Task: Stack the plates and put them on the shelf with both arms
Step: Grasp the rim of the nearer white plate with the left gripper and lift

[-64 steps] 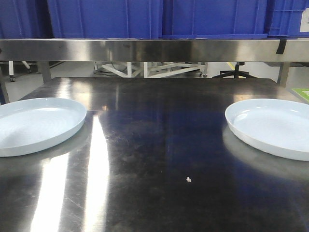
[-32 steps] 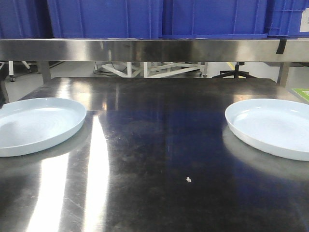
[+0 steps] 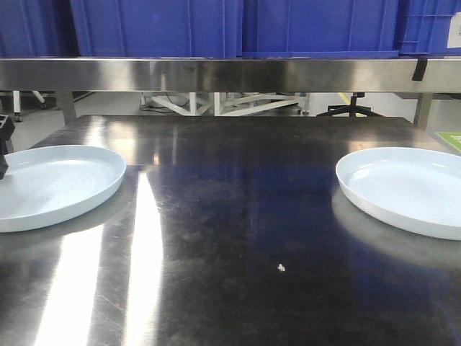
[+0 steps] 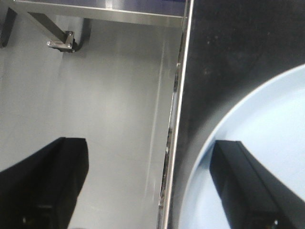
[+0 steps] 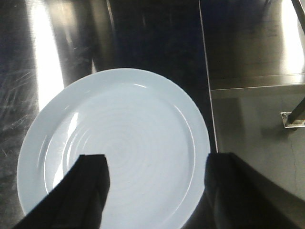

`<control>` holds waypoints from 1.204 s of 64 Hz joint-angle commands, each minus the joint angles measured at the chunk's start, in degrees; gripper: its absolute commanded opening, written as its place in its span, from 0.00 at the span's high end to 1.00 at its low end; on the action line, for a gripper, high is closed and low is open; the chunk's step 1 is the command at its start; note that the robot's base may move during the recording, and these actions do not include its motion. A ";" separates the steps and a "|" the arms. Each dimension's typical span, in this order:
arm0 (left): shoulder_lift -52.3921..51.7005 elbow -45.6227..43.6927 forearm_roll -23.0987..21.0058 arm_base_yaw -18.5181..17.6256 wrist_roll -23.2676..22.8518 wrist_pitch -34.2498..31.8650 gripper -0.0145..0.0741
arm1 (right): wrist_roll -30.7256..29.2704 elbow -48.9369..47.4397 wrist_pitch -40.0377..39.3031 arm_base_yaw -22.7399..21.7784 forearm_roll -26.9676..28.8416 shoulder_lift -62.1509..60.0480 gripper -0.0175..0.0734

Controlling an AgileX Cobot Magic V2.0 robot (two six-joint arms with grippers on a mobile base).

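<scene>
Two pale bluish-white plates lie flat on the steel table, the left plate [image 3: 54,184] and the right plate [image 3: 407,189], far apart. A bit of my left gripper [image 3: 3,148] shows at the left plate's far-left rim. In the left wrist view the left gripper [image 4: 147,186] is open. One finger [image 4: 243,181] is over the plate [image 4: 271,138] and the other finger [image 4: 47,186] is beyond the table edge. My right gripper [image 5: 157,186] is open above the right plate [image 5: 119,138]. Its left finger [image 5: 88,191] is over the plate and its right finger [image 5: 238,191] is just outside the rim.
A stainless shelf [image 3: 230,74] runs across the back above the table [image 3: 238,238], carrying blue bins [image 3: 238,25]. A small white crumb [image 3: 281,268] lies near the table's middle front. The table's side edges [image 4: 177,124] drop to the grey floor [image 4: 109,95].
My left gripper has come into the front view at the left edge. The left plate's right rim has shifted slightly to the left. The right plate has not moved.
</scene>
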 commanded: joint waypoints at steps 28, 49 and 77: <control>-2.79 -1.73 -4.43 -0.06 -0.20 0.81 0.72 | 0.18 -2.06 -4.20 -0.17 -0.18 -0.37 0.22; -10.55 -7.60 -7.84 -5.81 -0.20 4.92 0.72 | 0.18 -2.06 -4.21 -0.17 -0.18 -0.37 0.29; -5.56 -18.25 -10.31 -24.55 -0.20 3.75 0.72 | 0.18 -2.06 -3.89 -0.17 -0.18 -0.37 0.29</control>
